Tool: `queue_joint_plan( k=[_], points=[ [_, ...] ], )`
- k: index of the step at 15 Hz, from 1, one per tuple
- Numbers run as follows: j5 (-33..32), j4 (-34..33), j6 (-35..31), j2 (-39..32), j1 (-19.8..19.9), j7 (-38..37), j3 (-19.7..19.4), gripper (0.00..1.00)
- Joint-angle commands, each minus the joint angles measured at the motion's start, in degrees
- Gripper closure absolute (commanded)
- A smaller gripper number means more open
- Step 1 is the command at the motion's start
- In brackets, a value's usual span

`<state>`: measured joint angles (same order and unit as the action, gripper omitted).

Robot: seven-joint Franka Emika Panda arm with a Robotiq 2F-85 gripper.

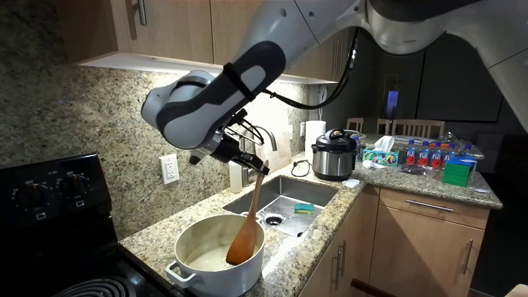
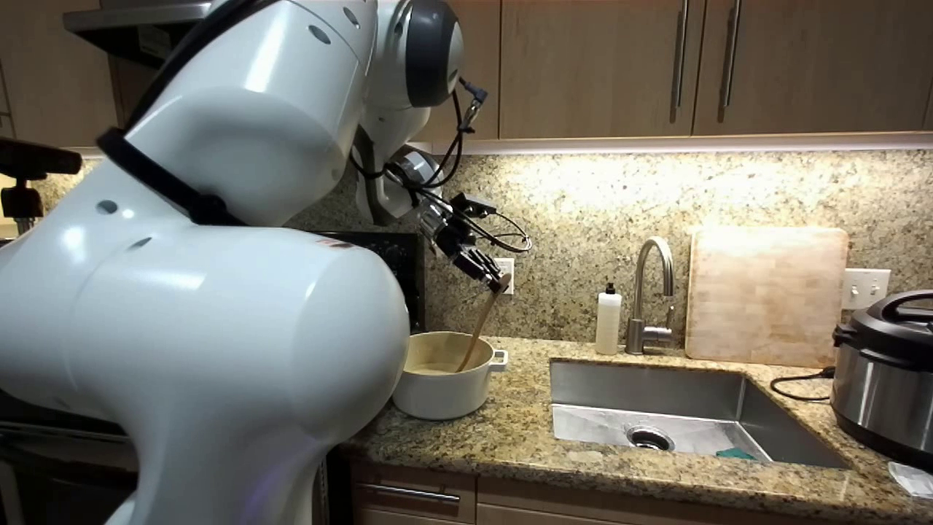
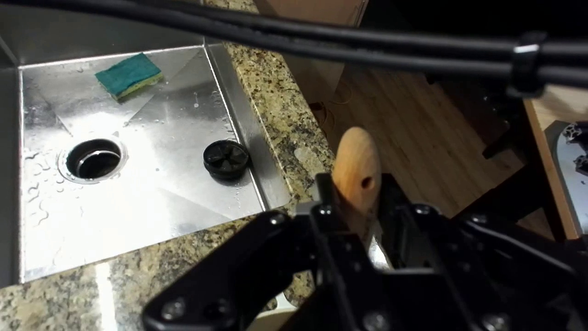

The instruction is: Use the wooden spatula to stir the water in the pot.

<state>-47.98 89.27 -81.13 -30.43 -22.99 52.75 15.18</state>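
The cream pot (image 1: 231,282) stands on the granite counter between stove and sink, and shows in both exterior views (image 2: 441,397). Pale water (image 1: 208,252) covers its bottom. Leaning inside it is the wooden spatula (image 1: 242,243), blade down in the pot and handle slanting up toward the sink side. Above the rim, my gripper (image 1: 263,166) is shut on the upper handle. In the wrist view the rounded handle end (image 3: 357,156) with its small hole pokes out between the fingertips; only a sliver of the pot (image 3: 271,318) shows there. The blade's lower edge meets the water.
The steel sink (image 2: 598,423) lies right beside the pot, holding a sponge (image 3: 128,73) and a black drain stopper (image 3: 226,159). A black stove (image 1: 53,247) borders the pot's opposite side. Soap bottle (image 2: 608,321), faucet (image 2: 665,270) and electric cooker (image 1: 334,159) stand farther along.
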Motion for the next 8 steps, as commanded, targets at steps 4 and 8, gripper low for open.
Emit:
queue_joint_plan(
  k=[4, 8],
  points=[
    [-1.9, -2.2, -6.2, -4.0, -0.2, 7.6, 2.4, 0.93],
    [-0.9, -5.6, -12.6, -6.7, -0.5, 9.3, 2.3, 0.93]
  ],
)
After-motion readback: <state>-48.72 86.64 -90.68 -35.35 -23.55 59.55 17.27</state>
